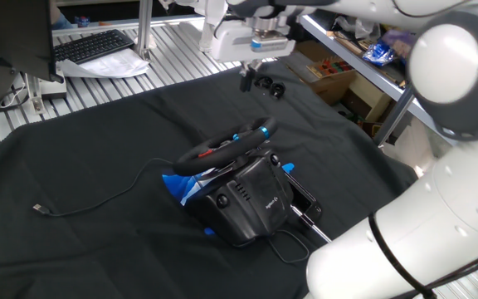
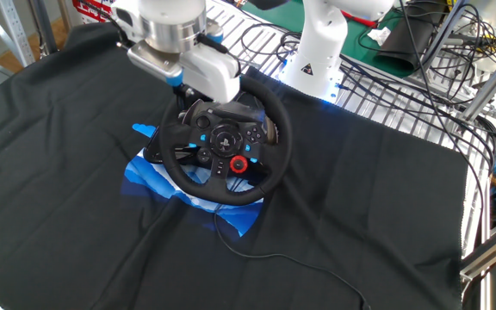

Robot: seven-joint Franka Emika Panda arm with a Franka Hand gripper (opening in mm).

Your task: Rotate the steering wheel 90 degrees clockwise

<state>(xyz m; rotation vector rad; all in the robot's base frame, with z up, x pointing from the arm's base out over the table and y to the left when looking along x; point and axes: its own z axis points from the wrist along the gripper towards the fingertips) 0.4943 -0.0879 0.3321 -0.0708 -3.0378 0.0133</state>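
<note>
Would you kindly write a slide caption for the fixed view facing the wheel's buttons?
Franka gripper hovers above the steering wheel, which sits on a black cloth.

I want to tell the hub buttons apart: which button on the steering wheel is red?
The large round button at the lower right of the steering wheel hub is red; the others are black or blue.

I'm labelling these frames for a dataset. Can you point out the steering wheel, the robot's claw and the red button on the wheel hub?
black round steering wheel (image 2: 275, 129), the other fixed view, on its right rim
claw (image 1: 246, 80), one fixed view, at its fingertips
round red hub button (image 2: 238, 164), the other fixed view, on its face
</note>
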